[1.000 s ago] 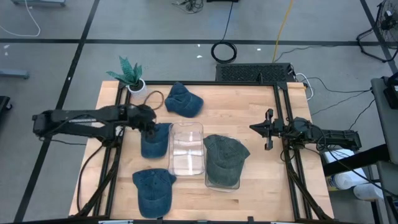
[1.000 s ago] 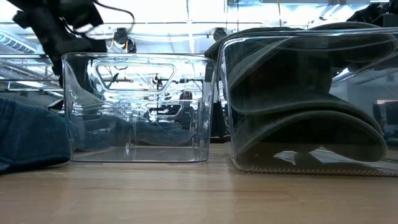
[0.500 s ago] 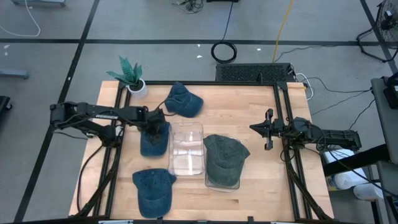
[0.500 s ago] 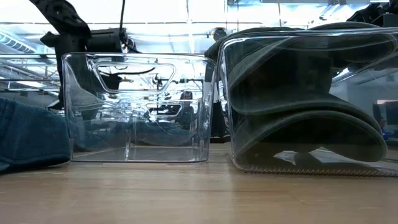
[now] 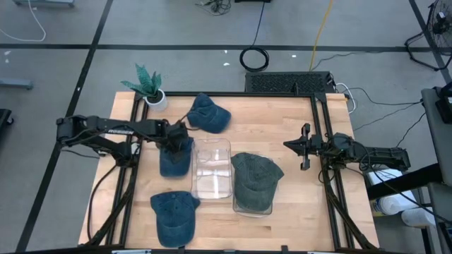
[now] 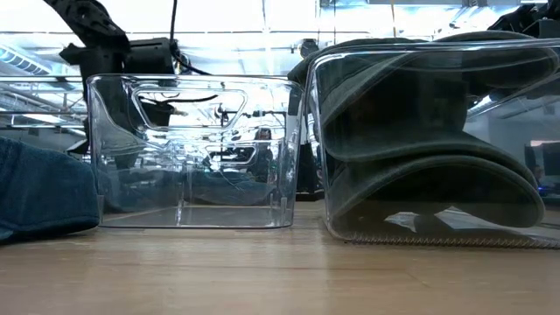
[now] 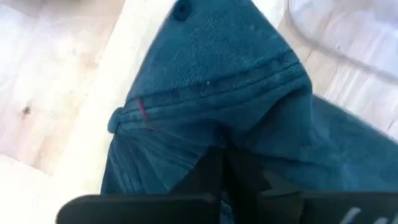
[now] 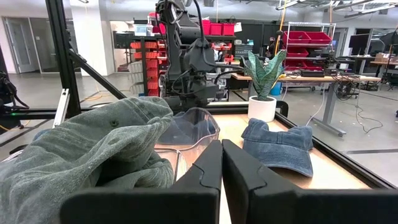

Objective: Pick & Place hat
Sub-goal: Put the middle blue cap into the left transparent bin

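Three blue denim hats lie on the wooden table: one at the far side [image 5: 208,113], one near the front [image 5: 173,215], and a middle one [image 5: 175,159] beside an empty clear bin [image 5: 212,168]. My left gripper [image 5: 176,139] points steeply down onto the middle hat's far end and is shut on its cloth [image 7: 205,81]. A grey-green hat [image 5: 256,182] fills a second clear bin [image 6: 420,149]. My right gripper [image 5: 305,147] waits shut at the table's right side, touching nothing. My left gripper pinches a raised fold of the middle hat's crown cloth [image 7: 239,134] between its two fingers, at the hat's far end. The fingers come from above, pointing steeply down. The hat lies flat on the table, with the cloth bunched up toward the fingers.
A potted plant [image 5: 150,88] stands at the far left corner, with a dark cord loop [image 5: 173,111] beside it. The empty bin's wall stands right next to the held hat. Black frame rails [image 5: 321,127] run along both sides of the table.
My left gripper has come down, tipping steeper, onto the far end of the middle hat. The hats and the bins lie where they were.
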Controlling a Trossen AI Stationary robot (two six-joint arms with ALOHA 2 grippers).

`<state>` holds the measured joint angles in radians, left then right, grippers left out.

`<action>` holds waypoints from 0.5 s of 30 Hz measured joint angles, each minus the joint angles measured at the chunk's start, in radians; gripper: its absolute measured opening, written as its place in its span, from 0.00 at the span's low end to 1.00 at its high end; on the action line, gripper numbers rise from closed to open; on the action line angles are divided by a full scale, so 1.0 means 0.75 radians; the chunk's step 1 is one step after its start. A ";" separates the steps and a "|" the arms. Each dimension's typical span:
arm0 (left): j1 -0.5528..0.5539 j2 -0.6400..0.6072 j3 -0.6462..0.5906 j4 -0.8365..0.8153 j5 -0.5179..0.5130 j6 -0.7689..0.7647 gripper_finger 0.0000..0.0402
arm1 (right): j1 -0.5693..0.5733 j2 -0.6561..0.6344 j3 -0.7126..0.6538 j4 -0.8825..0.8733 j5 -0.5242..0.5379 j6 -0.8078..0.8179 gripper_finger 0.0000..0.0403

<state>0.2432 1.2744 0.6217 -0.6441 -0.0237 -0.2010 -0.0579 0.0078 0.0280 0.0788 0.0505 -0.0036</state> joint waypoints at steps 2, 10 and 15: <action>-0.010 0.000 0.049 -0.050 -0.005 -0.024 0.02 | 0.000 0.000 0.000 0.000 0.000 0.000 0.00; -0.088 0.000 0.367 -0.374 -0.150 -0.050 0.01 | 0.000 0.000 0.000 -0.001 0.000 0.000 0.00; -0.132 0.000 0.587 -0.577 -0.266 -0.074 0.01 | 0.000 0.000 0.000 -0.001 0.000 0.000 0.00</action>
<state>0.1444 1.2743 1.0618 -1.0769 -0.2229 -0.2568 -0.0579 0.0078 0.0280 0.0784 0.0505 -0.0036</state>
